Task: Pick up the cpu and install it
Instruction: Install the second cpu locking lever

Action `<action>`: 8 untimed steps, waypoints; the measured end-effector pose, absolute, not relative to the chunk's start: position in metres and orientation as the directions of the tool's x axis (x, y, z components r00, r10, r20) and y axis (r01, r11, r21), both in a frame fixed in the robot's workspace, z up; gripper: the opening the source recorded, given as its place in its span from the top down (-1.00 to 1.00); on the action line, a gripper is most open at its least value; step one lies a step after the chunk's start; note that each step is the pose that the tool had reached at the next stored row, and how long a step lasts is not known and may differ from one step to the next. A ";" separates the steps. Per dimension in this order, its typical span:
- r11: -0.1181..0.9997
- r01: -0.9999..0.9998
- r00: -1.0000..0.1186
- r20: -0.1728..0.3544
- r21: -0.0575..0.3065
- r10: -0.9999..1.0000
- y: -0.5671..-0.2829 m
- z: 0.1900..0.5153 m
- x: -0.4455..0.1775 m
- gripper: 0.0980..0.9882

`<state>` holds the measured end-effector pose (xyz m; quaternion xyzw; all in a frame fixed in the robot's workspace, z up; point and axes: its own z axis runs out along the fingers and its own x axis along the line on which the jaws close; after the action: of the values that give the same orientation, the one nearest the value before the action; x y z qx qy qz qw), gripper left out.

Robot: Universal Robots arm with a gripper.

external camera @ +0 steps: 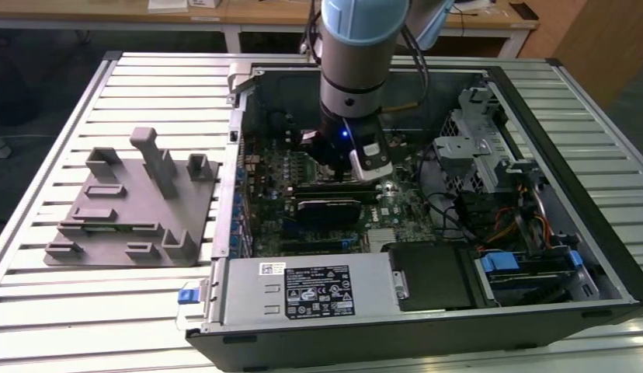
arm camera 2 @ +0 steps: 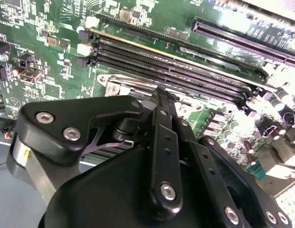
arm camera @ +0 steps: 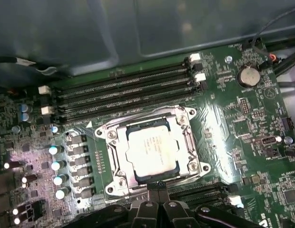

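The cpu [arm camera: 152,151] lies flat in the metal socket frame [arm camera: 188,140] on the green motherboard [arm camera: 233,118], its silvery top facing up and a thin darker rim showing round it; in the first wrist view the frame encloses it on all four sides, with a screw at each corner. The gripper [arm camera: 158,189] sits just beside the socket frame, at a frame edge right next to memory slots [arm camera: 123,90]; its two black fingers [arm camera: 152,209] are pressed together with no gap showing between them, and they hold nothing (the chip lies apart from them, inside the frame). A row of small capacitors [arm camera: 56,166] stands near the socket frame on one side, and a round coin battery [arm camera: 248,76] sits well apart from it, beyond the memory slots' end.

In the second wrist view the gripper [arm camera 2: 159,92] is seen from behind, its black linkage tapering to a closed tip over the edge of the socket frame [arm camera 2: 114,85], with the memory slots [arm camera 2: 176,66] just past it.

In the exterior view the arm [external camera: 355,70] reaches down into the open computer case [external camera: 570,233]; a grey plastic fixture [external camera: 135,202] with upright posts stands on the slatted table [external camera: 83,311], outside the case on the exterior view's left.
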<state>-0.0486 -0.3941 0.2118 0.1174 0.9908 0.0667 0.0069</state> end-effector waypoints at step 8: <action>0.967 0.232 -0.972 -0.005 0.106 0.233 -0.370 0.212 -0.048 0.98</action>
<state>-0.0478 -0.3703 0.2116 0.1173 0.9917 0.0526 0.0085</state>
